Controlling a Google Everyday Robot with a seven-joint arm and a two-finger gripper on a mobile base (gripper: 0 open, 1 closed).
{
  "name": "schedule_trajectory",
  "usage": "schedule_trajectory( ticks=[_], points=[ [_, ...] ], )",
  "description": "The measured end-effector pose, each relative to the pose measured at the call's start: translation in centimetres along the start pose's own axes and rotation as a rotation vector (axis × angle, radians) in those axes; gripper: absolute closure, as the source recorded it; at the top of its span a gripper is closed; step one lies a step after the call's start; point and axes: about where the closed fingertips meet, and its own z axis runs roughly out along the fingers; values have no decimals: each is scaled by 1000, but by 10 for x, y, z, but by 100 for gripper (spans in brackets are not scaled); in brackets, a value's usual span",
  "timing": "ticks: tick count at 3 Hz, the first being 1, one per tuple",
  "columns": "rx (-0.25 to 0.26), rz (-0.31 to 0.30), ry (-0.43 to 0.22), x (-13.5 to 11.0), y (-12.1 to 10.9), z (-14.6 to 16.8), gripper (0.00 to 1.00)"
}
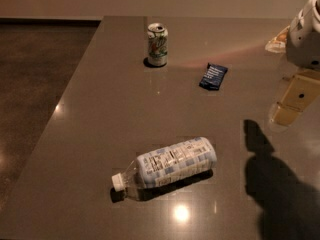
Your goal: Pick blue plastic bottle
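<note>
The blue plastic bottle (167,166) lies on its side on the grey table (100,114), near the front middle. It is clear with a pale blue-and-white label, and its white cap points to the lower left. My gripper (292,104) hangs at the right edge of the view, above the table, well to the right of and behind the bottle. It is apart from the bottle and holds nothing that I can see.
A green-and-white soda can (157,44) stands upright at the back. A small dark blue flat packet (213,76) lies right of it. The table's left edge runs diagonally, with dark floor (35,84) beyond. My arm's shadow falls at the lower right.
</note>
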Motion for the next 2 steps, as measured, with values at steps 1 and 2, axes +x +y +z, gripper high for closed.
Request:
schedule_trajectory(
  ticks=[1, 2],
  points=[
    [0, 0, 0, 0, 0, 0, 0],
    [-20, -80, -10, -27, 11, 12, 0]
  ],
)
